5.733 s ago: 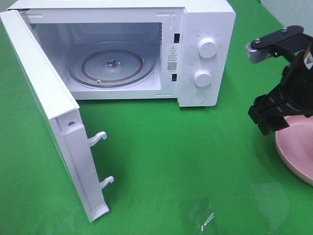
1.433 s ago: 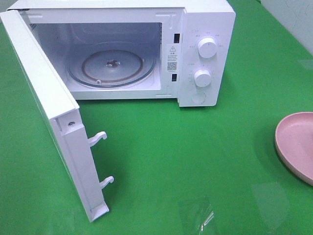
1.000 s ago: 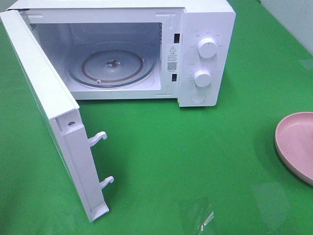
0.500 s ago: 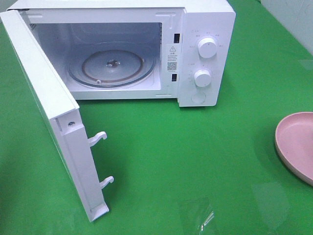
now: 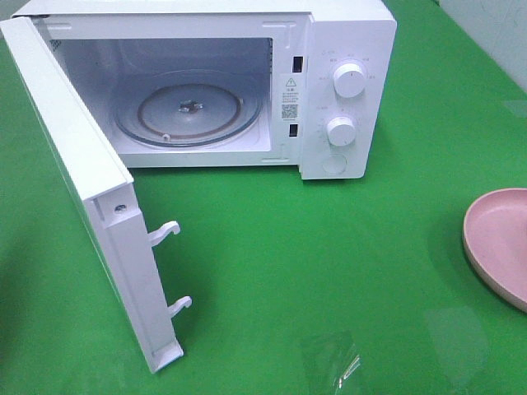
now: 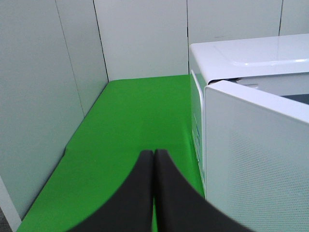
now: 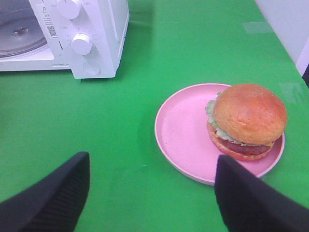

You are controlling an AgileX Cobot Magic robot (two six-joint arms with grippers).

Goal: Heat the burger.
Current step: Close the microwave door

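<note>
The left end effector (image 6: 153,159) has just pressed together, empty; the right end effector (image 7: 152,181) hangs spread above the burger (image 7: 247,121), still unheated on its pink plate (image 7: 181,133).

Green table (image 5: 329,247), smooth, faintly glossy, bounded by pale wall panels on the left and far sides. Standing on it at far left: white microwave (image 5: 346,49), door (image 5: 90,206) swung wide toward the near left, glass turntable (image 5: 188,107) bare inside. Resting on it at right, well apart from the microwave: pink plate (image 5: 486,239), cut by the frame edge.
</note>
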